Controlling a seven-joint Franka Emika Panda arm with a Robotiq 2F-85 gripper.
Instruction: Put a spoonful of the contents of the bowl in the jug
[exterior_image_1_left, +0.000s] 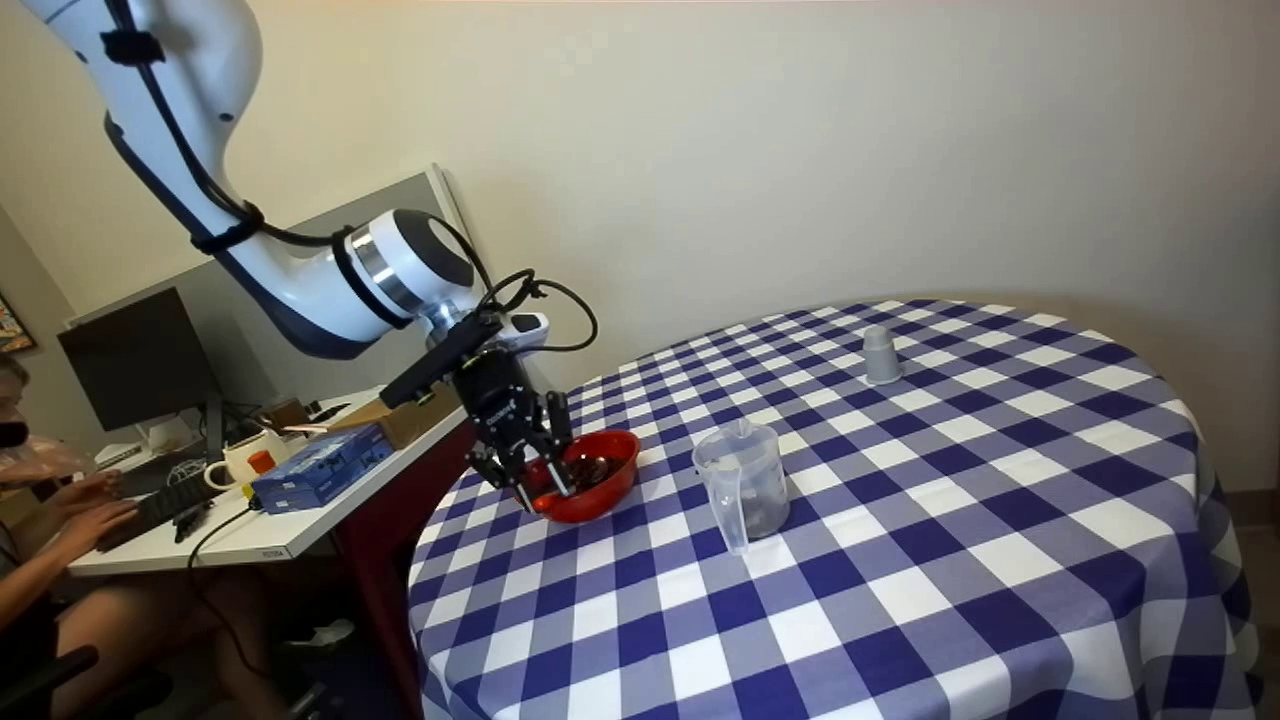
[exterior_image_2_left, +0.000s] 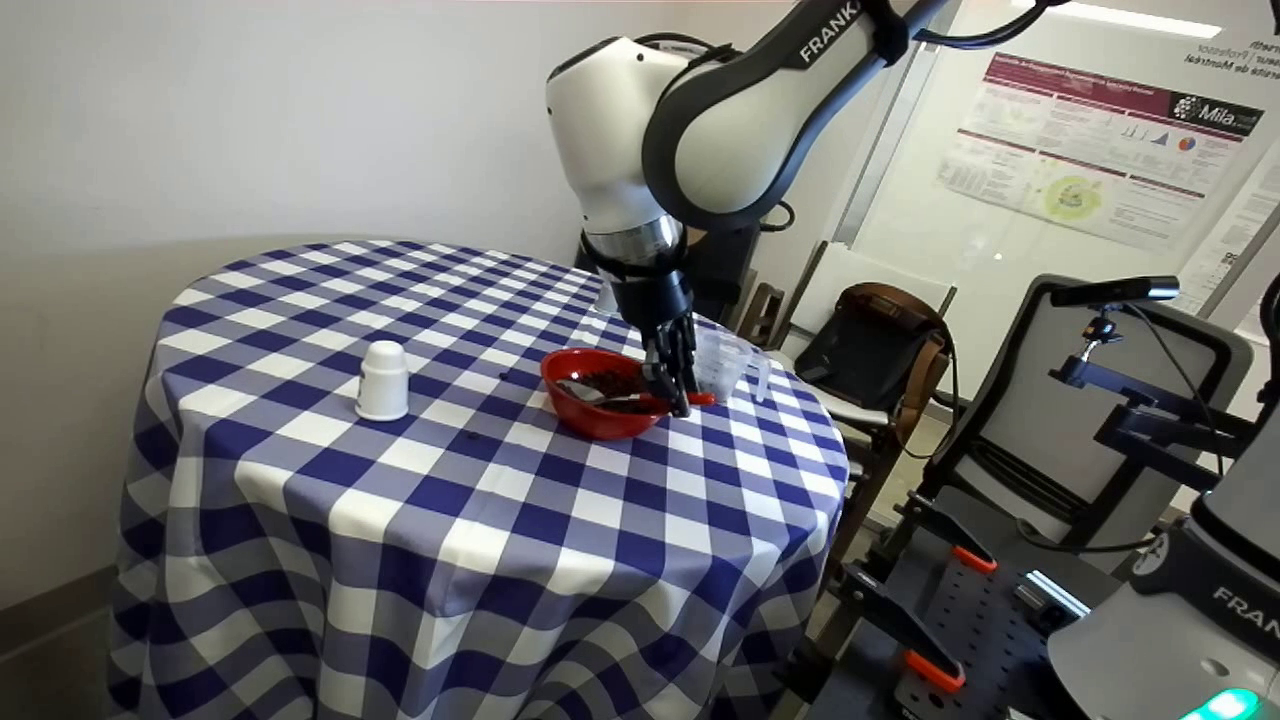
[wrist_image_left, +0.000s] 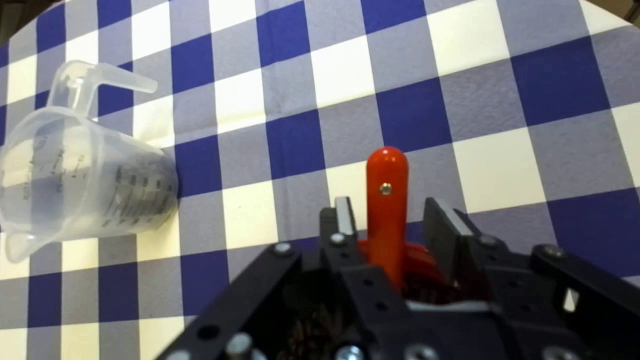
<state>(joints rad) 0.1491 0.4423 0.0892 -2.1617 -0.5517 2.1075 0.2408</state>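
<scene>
The red bowl (exterior_image_1_left: 612, 492) stands on the checked cloth and also shows in an exterior view (exterior_image_2_left: 598, 424). Dark contents (exterior_image_2_left: 615, 380) lie in it. A spoon with a metal head (exterior_image_2_left: 580, 392) rests in the bowl, its red-orange handle (wrist_image_left: 387, 215) reaching over the rim. My gripper (wrist_image_left: 395, 215) is low at the bowl's rim, also in both exterior views (exterior_image_1_left: 546, 494) (exterior_image_2_left: 682, 400). Its fingers are apart on either side of the handle, with gaps on both sides. The clear jug (wrist_image_left: 135, 185) stands upright beside the bowl, also in both exterior views (exterior_image_1_left: 765, 490) (exterior_image_2_left: 718, 368).
A white upturned cup (exterior_image_1_left: 880, 355) stands farther along the round table, also in an exterior view (exterior_image_2_left: 383, 382). A desk (exterior_image_1_left: 300, 535) with a blue box (exterior_image_1_left: 320, 468) adjoins the table, and a person sits there. Small dark specks lie on the cloth near the bowl.
</scene>
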